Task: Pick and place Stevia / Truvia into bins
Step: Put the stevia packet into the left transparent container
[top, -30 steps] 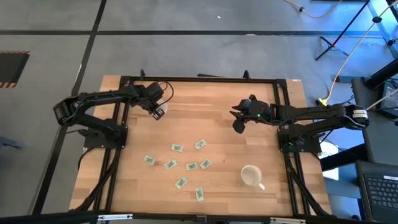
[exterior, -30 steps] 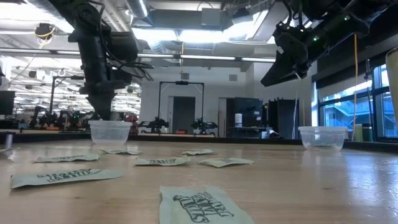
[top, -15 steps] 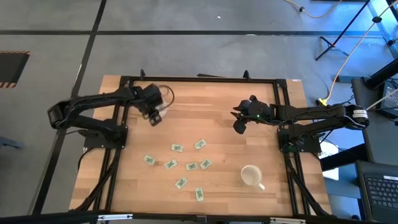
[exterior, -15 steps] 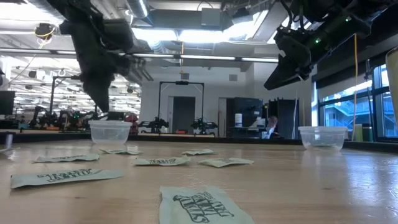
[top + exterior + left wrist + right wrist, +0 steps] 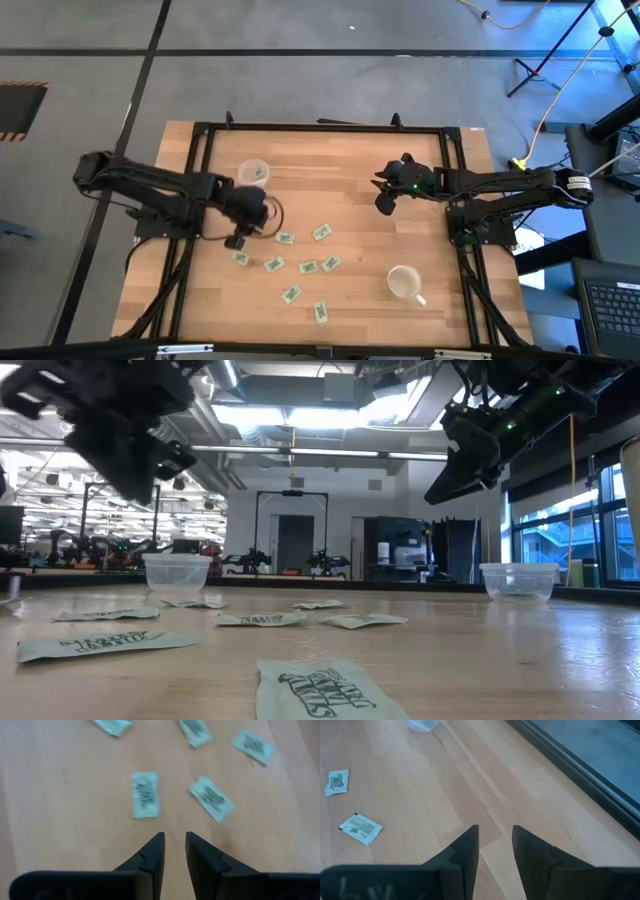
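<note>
Several white-and-green Stevia packets [image 5: 300, 265] lie flat on the wooden table; they also show in the left wrist view [image 5: 145, 795]. My left gripper [image 5: 238, 241] hovers over the left end of the group, slightly open and empty, with one packet [image 5: 212, 799] just ahead of its fingers. One clear cup [image 5: 253, 172] stands at the far left. A second clear cup [image 5: 518, 580] shows in the low view. My right gripper [image 5: 383, 203] hangs open and empty above the table's far right part.
A white mug [image 5: 403, 283] with a handle stands at the near right. A black frame [image 5: 320, 127] runs around the table. Bare wood lies between the packets and my right gripper [image 5: 495, 827].
My left gripper has left the clear cup at the far left and swung toward the table's near edge. It now stands over the left end of the packets. The cup, earlier under the gripper, shows uncovered.
</note>
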